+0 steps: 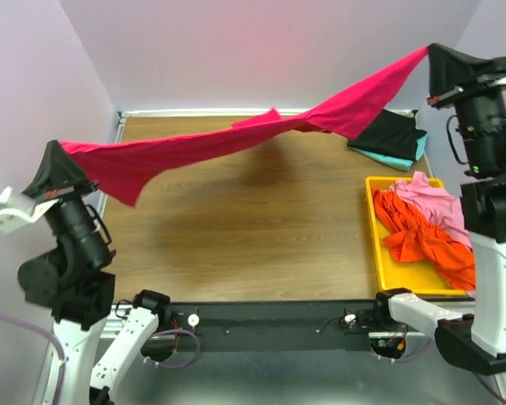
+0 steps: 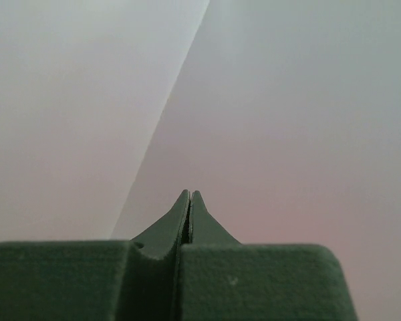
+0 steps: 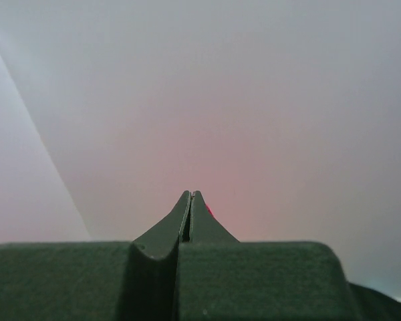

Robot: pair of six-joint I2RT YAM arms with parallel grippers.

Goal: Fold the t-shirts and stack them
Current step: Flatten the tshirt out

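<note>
Overhead view: the red t-shirt (image 1: 236, 139) hangs in the air above the desk (image 1: 236, 240), pulled into a long band between the two raised arms. The left claw (image 1: 61, 147) is clamped on one end near the left wall, and the right claw (image 1: 429, 49) is clamped on the other end, high at the far right. The band is twisted and bunched at its middle, and a loose flap droops near the left end. A black t-shirt (image 1: 388, 131) lies on a teal t-shirt (image 1: 402, 161) at the far right of the desk, under the shirt's right end. A pink t-shirt (image 1: 430, 198) and an orange t-shirt (image 1: 422, 240) lie crumpled in the yellow bin (image 1: 374, 253). Risk 1: if lowered with the twist in it, the shirt likely lands bunched, not flat. Risk 2: the trailing cloth could drag across the black and teal pair and upset it. Left wrist view: the fingers (image 2: 177, 224) are pressed together tip to tip. No cloth shows past them, so the depth of the bite cannot be told. Risk 3: if the pinch is thin, more tension may pull the hem free and that end would drop. Right wrist view: the fingers (image 3: 177, 224) are likewise shut, with only a sliver of red beside the tip. The hold looks shallow, so the same slip risk applies here.
</note>
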